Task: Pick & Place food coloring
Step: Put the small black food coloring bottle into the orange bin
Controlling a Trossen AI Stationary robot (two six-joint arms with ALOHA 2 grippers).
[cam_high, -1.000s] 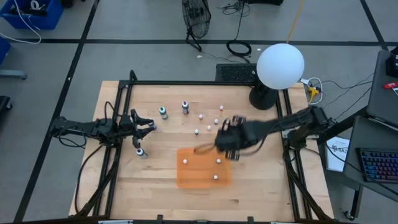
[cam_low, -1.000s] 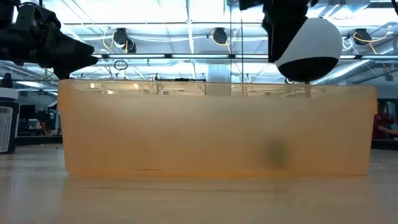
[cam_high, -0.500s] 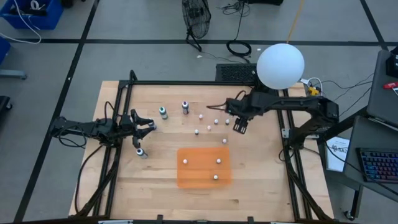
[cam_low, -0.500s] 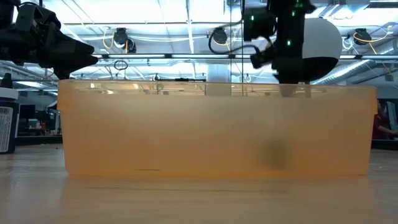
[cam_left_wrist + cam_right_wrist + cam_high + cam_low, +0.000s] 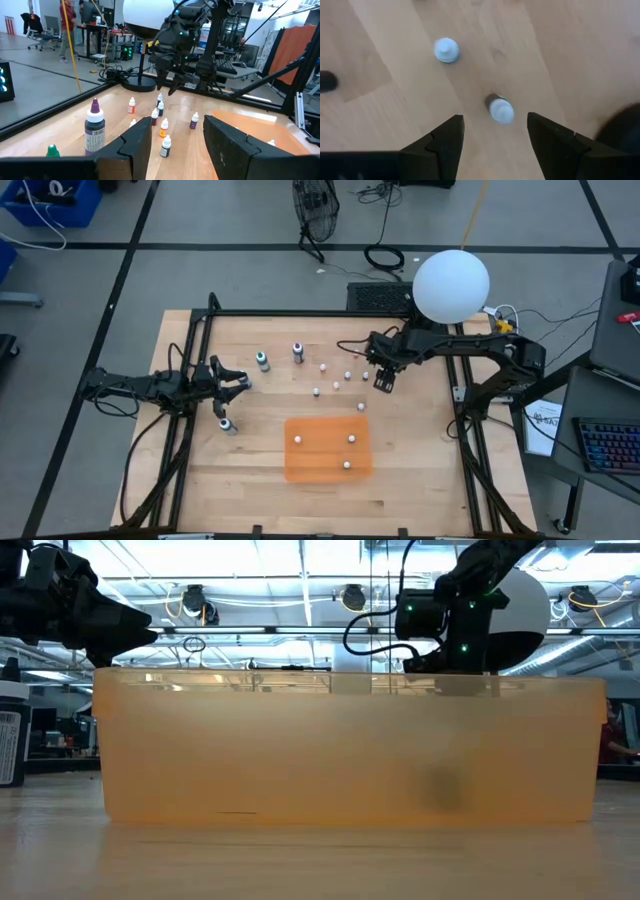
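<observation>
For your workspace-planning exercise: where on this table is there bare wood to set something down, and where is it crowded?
Bare wood lies between the orange tray and the table's right edge, and along the near edge in front of the tray. It is crowded behind the tray, where small white-capped bottles cluster under the right gripper, with two larger bottles to their left.

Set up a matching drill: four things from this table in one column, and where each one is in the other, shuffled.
1. orange bin
2. right gripper
3. left gripper
4. purple bottle

A. by the table edge on the left arm's side
B. over the loose bottles
C. three small bottles inside
D. beside the teal bottle

Pairs: 1-C, 2-B, 3-A, 4-D
</observation>
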